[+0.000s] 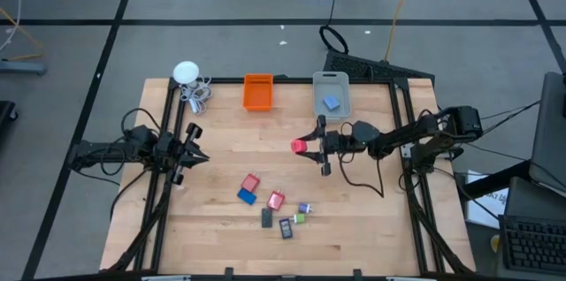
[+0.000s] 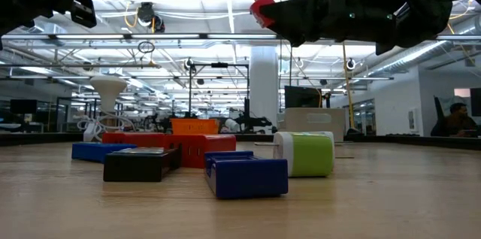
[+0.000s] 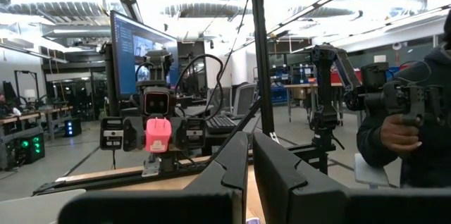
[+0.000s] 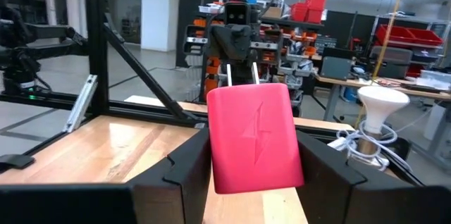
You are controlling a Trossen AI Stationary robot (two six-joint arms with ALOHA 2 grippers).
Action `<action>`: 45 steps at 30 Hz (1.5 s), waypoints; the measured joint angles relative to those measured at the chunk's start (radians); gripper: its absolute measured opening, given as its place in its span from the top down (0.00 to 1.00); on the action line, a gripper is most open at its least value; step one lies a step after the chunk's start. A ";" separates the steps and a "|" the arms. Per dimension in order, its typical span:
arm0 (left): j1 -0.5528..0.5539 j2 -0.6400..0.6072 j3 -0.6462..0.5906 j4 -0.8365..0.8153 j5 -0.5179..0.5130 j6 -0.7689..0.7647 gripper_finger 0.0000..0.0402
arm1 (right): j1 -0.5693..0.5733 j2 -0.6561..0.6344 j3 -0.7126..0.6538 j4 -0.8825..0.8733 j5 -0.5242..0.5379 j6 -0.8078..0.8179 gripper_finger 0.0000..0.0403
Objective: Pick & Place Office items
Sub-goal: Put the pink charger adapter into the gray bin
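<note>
My right gripper (image 1: 309, 147) hovers over the table's middle, shut on a red block (image 4: 254, 136) with a lightning mark on its face. Several small office items lie near the front on their flat sides: a red piece (image 1: 250, 181), a blue one (image 1: 246, 196), a pink one (image 1: 276, 200), dark flat pieces (image 1: 266, 218) and a green bit (image 1: 300, 218). My left gripper (image 1: 203, 155) waits shut at the table's left side, above the wood and touching nothing. My right gripper pinches the red block by its two narrow sides (image 4: 211, 160) between the two fingers (image 4: 176, 175). The fingers lie about level and point toward the table's left. The block sticks out beyond the fingertips, lifted clear of the table (image 2: 261, 7).
An orange bin (image 1: 257, 91) and a clear grey bin (image 1: 331, 82) holding a blue piece (image 1: 332, 102) stand at the far edge. A white round gadget (image 1: 186, 72) with a coiled cable (image 1: 196, 94) sits at the far left. A person (image 3: 402, 132) stands beyond the table.
</note>
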State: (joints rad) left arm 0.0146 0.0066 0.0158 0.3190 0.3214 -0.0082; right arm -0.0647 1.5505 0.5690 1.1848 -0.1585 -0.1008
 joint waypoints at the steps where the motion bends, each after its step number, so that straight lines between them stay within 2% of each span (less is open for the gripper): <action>1: 0.000 0.000 0.000 0.000 0.000 0.000 0.94 | -0.001 0.000 0.000 0.000 0.000 0.000 0.59; 45: 0.000 0.000 0.000 0.000 0.000 0.000 0.94 | 0.000 0.000 0.000 0.016 -0.001 -0.017 0.59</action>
State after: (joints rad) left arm 0.0144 0.0064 0.0158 0.3187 0.3214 -0.0079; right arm -0.0647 1.5505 0.5690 1.2003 -0.1593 -0.1173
